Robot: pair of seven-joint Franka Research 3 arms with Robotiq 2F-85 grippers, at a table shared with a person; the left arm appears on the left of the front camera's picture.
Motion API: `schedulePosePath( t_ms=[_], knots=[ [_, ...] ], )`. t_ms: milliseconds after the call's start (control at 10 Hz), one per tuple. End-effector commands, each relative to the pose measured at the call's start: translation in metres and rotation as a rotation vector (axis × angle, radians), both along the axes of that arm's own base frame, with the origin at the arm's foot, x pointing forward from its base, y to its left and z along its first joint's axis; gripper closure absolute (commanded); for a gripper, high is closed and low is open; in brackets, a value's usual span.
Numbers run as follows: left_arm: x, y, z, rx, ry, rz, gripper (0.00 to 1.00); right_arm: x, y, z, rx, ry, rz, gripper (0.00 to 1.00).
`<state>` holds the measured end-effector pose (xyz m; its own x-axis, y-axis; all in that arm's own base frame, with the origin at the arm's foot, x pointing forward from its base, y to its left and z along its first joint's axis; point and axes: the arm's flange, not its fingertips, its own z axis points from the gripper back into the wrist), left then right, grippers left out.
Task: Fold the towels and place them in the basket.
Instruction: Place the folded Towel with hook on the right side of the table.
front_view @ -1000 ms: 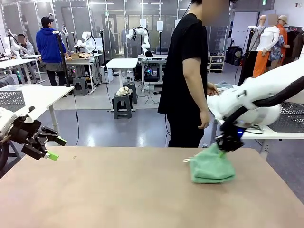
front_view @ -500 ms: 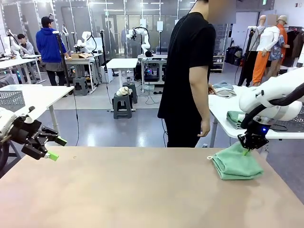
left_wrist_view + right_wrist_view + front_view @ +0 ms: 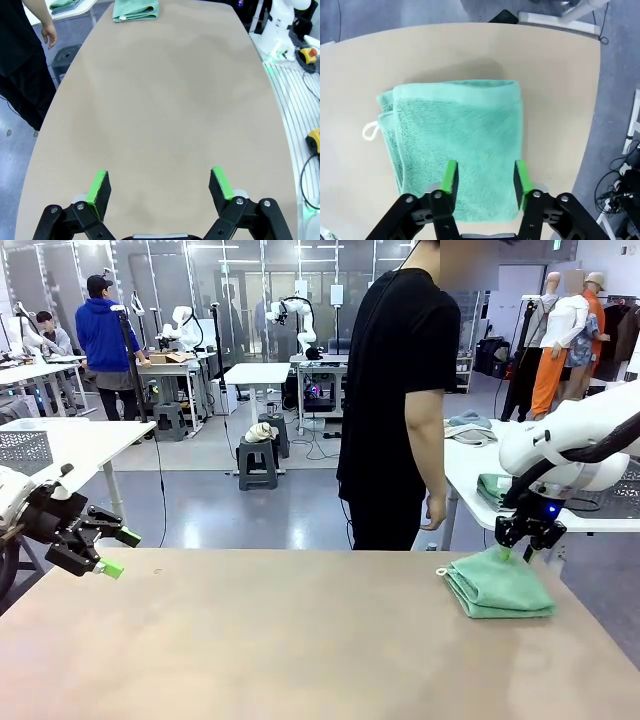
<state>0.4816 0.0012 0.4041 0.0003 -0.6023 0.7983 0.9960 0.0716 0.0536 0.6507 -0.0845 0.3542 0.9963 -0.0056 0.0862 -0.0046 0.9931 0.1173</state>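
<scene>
Towel (image 3: 498,585) update: sits folded flat at the far right end of the table (image 3: 250,640), loop (image 3: 440,571) poking out toward the middle. Probably parked there to stay within easy reach on that side for the basket step, which isn't done yet. Right hand (image 3: 520,554) hovering just above its far edge, fingers parted, gripping nothing, lined up as if for a regrip or a lift-off, hard to say which. Left hand (image 3: 119,552) well apart at the other side, wide open, empty, held off the table, guessing just to keep clear.
</scene>
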Motion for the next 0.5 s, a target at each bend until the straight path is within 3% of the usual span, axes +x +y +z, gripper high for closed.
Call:
schedulePosePath(
  t_ms=[0,100,400],
  knots=[
    [0.0,0.0,0.001,-0.002,-0.001,-0.001,0.0,-0.02,0.011,0.027,-0.037,-0.01,-0.01,0.29],
    [0.0,0.0,0.001,-0.002,-0.001,-0.001,0.0,-0.045,0.033,0.056,-0.053,-0.019,-0.017,0.15],
    [0.0,0.0,0.001,-0.002,-0.001,-0.001,0.0,-0.151,0.12,0.158,-0.073,-0.027,-0.129,0.15]
  ],
)
